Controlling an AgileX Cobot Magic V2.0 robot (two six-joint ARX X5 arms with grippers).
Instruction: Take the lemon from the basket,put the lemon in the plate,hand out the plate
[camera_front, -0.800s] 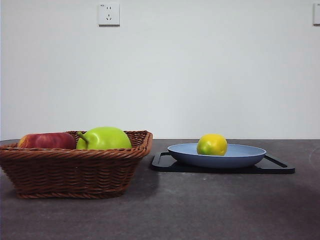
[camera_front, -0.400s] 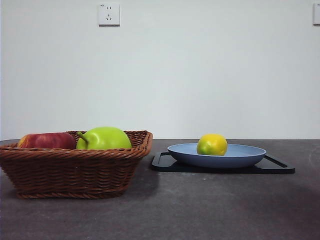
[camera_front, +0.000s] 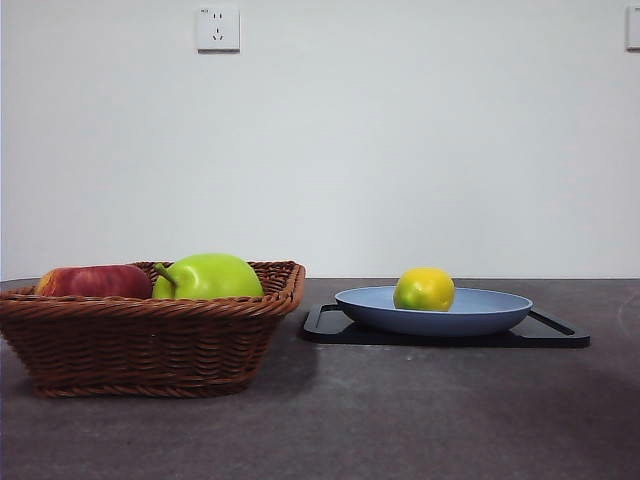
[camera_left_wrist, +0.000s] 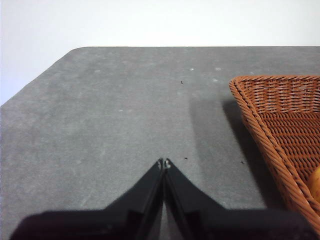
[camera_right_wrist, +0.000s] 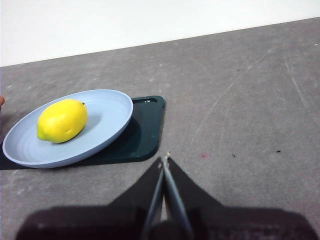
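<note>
The yellow lemon (camera_front: 424, 289) lies in the light-blue plate (camera_front: 490, 312), which rests on a black tray (camera_front: 560, 337). The right wrist view shows the lemon (camera_right_wrist: 62, 120) lying in the plate (camera_right_wrist: 110, 117). The brown wicker basket (camera_front: 150, 345) stands left of the plate. My right gripper (camera_right_wrist: 164, 161) is shut and empty above the bare table, beside the tray and apart from the plate. My left gripper (camera_left_wrist: 164, 162) is shut and empty above the table, beside the basket's corner (camera_left_wrist: 260, 125). Neither arm shows in the front view.
A green pear (camera_front: 208, 277) and a red apple (camera_front: 93, 281) lie in the basket. The dark grey table (camera_front: 400, 420) runs back to a white wall with a socket (camera_front: 218, 28). The table's rounded corner (camera_left_wrist: 75, 52) shows in the left wrist view.
</note>
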